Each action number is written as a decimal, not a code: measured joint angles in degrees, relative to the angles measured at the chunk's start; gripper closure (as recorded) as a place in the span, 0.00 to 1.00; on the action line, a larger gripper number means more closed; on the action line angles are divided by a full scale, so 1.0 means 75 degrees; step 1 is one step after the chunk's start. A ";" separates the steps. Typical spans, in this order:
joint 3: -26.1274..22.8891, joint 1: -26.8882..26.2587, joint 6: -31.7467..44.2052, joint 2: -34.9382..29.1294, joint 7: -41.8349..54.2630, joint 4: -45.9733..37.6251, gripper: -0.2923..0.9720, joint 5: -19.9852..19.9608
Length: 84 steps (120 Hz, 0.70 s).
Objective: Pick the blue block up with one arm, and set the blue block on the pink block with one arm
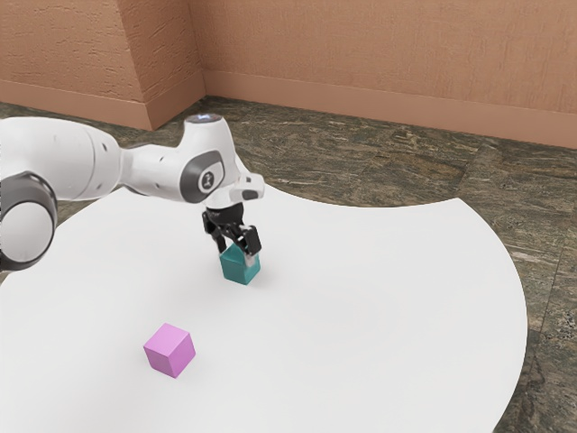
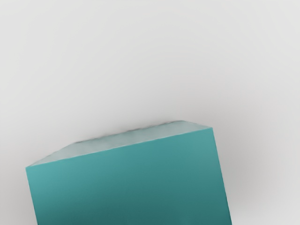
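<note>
White table [image 1: 406, 298] | fingers [image 1: 240, 241] open around blue block [image 1: 238, 267] | pink block [image 1: 169, 350] well apart

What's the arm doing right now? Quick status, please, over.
Gripper down at top of blue block. Block resting on white table. Pink block stands apart, nearer the exterior camera. Nothing in the way between them.

Counter [image 1: 406, 298]: white, matte, curved edge toward the exterior view's right. Floor [image 1: 406, 153]: dark mottled stone, grey-brown veining. Wall [image 1: 379, 41]: textured terracotta plaster, with a lighter baseboard [image 1: 379, 97] along its foot; one corner juts out at the exterior view's left. Light even, shadows soft.
</note>
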 joint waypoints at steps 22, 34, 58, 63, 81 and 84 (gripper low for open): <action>0.0096 -0.0002 -0.0055 0.0212 0.0077 0.0096 0.23 -0.0042; 0.0139 -0.0038 -0.0069 0.0239 0.0052 0.0123 0.23 -0.0061; 0.0158 -0.0123 -0.0079 0.0365 -0.0071 0.0349 0.24 -0.0193; 0.0165 -0.0127 -0.0079 0.0388 -0.0121 0.0365 0.23 -0.0265; 0.0170 -0.0130 -0.0080 0.0439 -0.0332 0.0369 0.26 -0.0382; 0.0170 -0.0133 -0.0080 0.0451 -0.0363 0.0369 0.26 -0.0389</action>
